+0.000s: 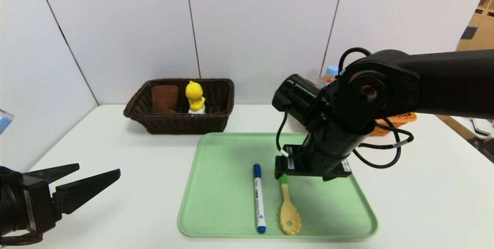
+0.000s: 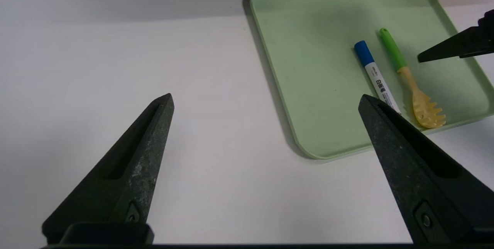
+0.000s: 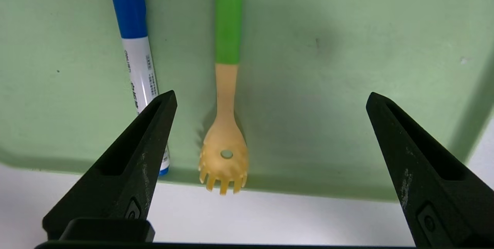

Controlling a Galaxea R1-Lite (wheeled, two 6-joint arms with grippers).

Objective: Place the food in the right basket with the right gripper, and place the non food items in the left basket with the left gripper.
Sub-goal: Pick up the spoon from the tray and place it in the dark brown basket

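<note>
A blue-capped white marker (image 1: pixel 259 199) and a beige pasta spoon with a green handle (image 1: pixel 288 214) lie side by side on the green tray (image 1: pixel 220 179). My right gripper (image 3: pixel 271 94) is open and empty, hovering over the spoon on the tray, just to the right of the marker (image 3: pixel 135 40). My left gripper (image 1: pixel 99 168) is open and empty, well above the bare table left of the tray; its wrist view shows the marker (image 2: pixel 376 75) and the spoon (image 2: pixel 413 83) off to one side. No food shows on the tray.
A brown wicker basket (image 1: pixel 181 123) at the back left holds a brown towel (image 1: pixel 164 98) and a yellow duck (image 1: pixel 195 96). An orange basket (image 1: pixel 397 119) at the back right is mostly hidden behind my right arm. A bottle cap (image 1: pixel 331 72) shows behind it.
</note>
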